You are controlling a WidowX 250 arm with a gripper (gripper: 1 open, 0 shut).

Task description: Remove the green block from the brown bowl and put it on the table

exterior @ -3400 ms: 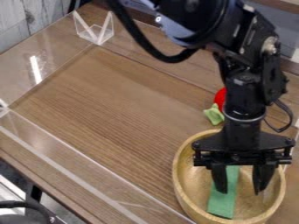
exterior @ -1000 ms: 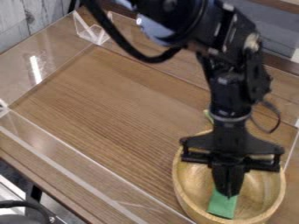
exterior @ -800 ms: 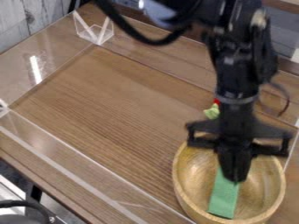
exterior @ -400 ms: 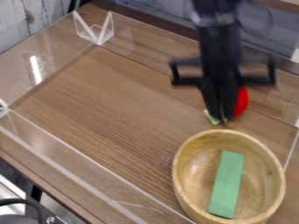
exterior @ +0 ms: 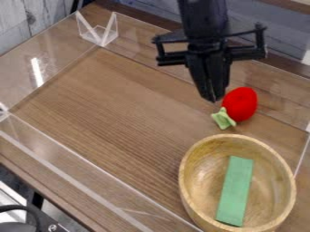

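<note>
Your gripper [exterior: 213, 93] has lifted up out of the brown bowl [exterior: 194, 159] and moved toward the back of the table [exterior: 109, 100], and it came away with nothing in it. Nearest to you, low clear walls [exterior: 49, 154] edge the table. Just past them, at the front right, sits the bowl. The green block [exterior: 237, 190] lies flat inside it, across the middle of the bowl's floor, with its long side running from front to back. Nothing touches the block. A little farther back, just beyond the bowl's rim, a red strawberry toy [exterior: 240, 102] lies on the wood with its green leafy top pointing toward the bowl. Your gripper hangs in the air just left of the strawberry, pointing down. Its two fingers are pressed together into one dark tip. Behind it, the black arm [exterior: 204, 20] goes straight up out of view.
</note>
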